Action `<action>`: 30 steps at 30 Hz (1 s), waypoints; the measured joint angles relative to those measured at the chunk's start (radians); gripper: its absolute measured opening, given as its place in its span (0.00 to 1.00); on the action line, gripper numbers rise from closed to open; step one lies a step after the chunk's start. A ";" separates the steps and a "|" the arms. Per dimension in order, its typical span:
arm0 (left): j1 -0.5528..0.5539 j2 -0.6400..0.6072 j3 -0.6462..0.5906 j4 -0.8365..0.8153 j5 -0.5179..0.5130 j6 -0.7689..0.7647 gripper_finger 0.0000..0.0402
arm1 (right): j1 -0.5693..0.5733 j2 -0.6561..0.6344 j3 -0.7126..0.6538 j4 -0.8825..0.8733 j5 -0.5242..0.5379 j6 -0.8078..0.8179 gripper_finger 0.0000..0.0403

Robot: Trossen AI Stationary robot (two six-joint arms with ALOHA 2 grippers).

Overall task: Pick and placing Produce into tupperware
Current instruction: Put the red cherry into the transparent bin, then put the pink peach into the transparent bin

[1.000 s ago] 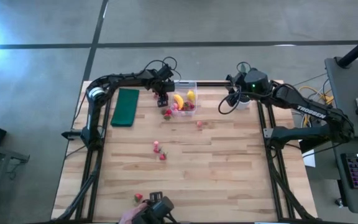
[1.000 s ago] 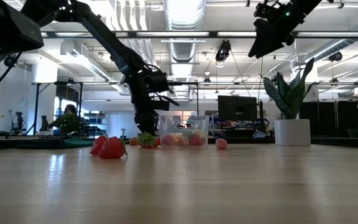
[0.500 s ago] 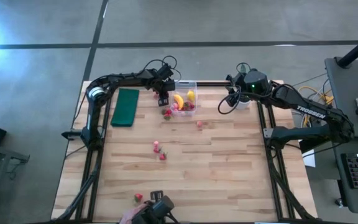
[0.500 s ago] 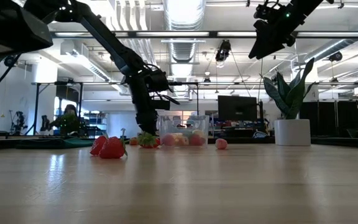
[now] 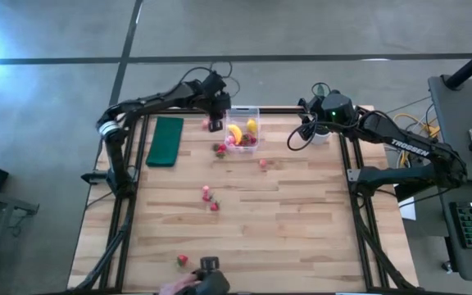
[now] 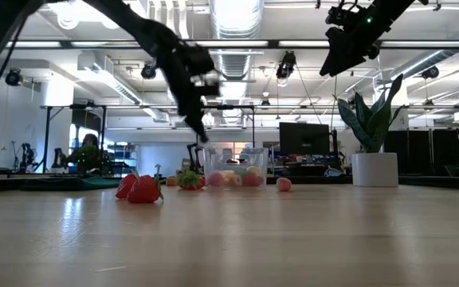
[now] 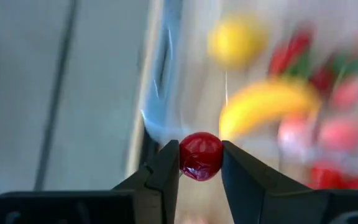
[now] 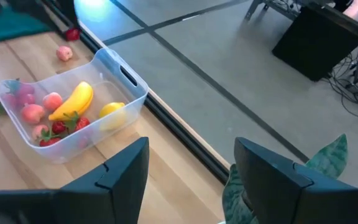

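Observation:
The clear tupperware point(image 5: 242, 131) stands at the table's far middle and holds a yellow banana point(image 5: 235, 133), a lemon point(image 5: 251, 125) and several red and pink fruits; it also shows in the right wrist view point(image 8: 73, 106). My left gripper point(image 5: 214, 123) hangs above the table just left of the box, shut on a small red fruit point(image 7: 201, 155). My right gripper point(image 8: 191, 180) is open and empty, high up right of the box near the plant. Loose red fruits lie on the table point(image 5: 220, 149), point(image 5: 262, 163), point(image 5: 210, 199). My left gripper pinches the small red fruit point(image 7: 201, 155) between its two fingertips point(image 7: 166, 171), one on each side of it. The fingers point down from above. The fruit is lifted clear of the table, beside the box's left wall.
A dark green pad point(image 5: 165, 141) lies at the far left. A potted plant point(image 6: 373, 151) stands at the far right. Another red fruit point(image 5: 183, 260) lies near the front edge, beside a person's hand point(image 5: 179, 285) and a dark object.
My left gripper has risen from the table beside the box's left wall and gone a little toward the far edge, carrying the red fruit lifted clear. The right arm has kept still.

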 joint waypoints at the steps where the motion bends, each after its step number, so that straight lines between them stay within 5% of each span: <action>1: -0.005 -0.016 0.002 0.040 0.032 -0.002 0.22 | 0.000 0.001 0.000 0.002 0.000 0.000 0.57; 6: -0.032 0.010 0.007 0.205 0.097 -0.078 0.22 | 0.000 0.024 0.000 0.016 0.000 -0.001 0.57; 10: -0.045 0.092 0.031 0.164 -0.025 -0.166 0.24 | 0.000 0.045 0.000 0.022 -0.004 0.000 0.57; 13: -0.059 0.113 0.036 0.163 -0.115 -0.175 0.32 | 0.000 0.051 0.000 0.019 -0.010 0.005 0.57; 22: -0.074 0.077 0.039 0.149 -0.119 -0.182 0.58 | 0.000 0.055 0.000 0.020 -0.015 -0.008 0.57; 30: -0.073 0.001 0.031 -0.082 -0.101 -0.179 0.61 | 0.005 0.197 -0.011 0.018 -0.229 -0.101 0.57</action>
